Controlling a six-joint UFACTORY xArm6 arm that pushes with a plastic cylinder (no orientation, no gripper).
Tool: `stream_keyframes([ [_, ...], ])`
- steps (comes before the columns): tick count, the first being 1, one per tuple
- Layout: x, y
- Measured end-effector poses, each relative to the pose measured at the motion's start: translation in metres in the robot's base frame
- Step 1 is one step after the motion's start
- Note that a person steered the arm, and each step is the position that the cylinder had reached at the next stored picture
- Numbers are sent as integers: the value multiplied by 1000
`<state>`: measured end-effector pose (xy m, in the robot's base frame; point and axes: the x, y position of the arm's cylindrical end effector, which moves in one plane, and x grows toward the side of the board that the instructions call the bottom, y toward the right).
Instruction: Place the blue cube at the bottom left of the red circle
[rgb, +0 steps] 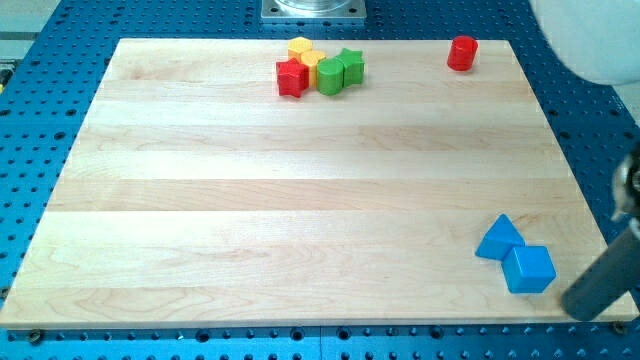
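The blue cube (528, 269) lies near the board's bottom right corner, touching a blue triangular block (498, 238) on its upper left. The red circle, a short red cylinder (462, 52), stands alone near the top right edge, far above the cube. My dark rod comes in from the view's right edge. My tip (583, 302) rests just right of and slightly below the blue cube, with a small gap between them.
A cluster sits at the top centre of the wooden board (300, 200): a red star (291, 77), two yellow blocks (304, 52), a green cylinder (330, 77) and a green star (351, 65). The blue perforated table (40, 120) surrounds the board.
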<state>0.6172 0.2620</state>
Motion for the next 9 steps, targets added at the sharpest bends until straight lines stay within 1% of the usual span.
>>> stream_keyframes([
  [1, -19, 4],
  [2, -18, -4],
  [3, 1, 3],
  [4, 0, -7],
  [6, 1, -49],
  [8, 1, -62],
  [9, -10, -64],
])
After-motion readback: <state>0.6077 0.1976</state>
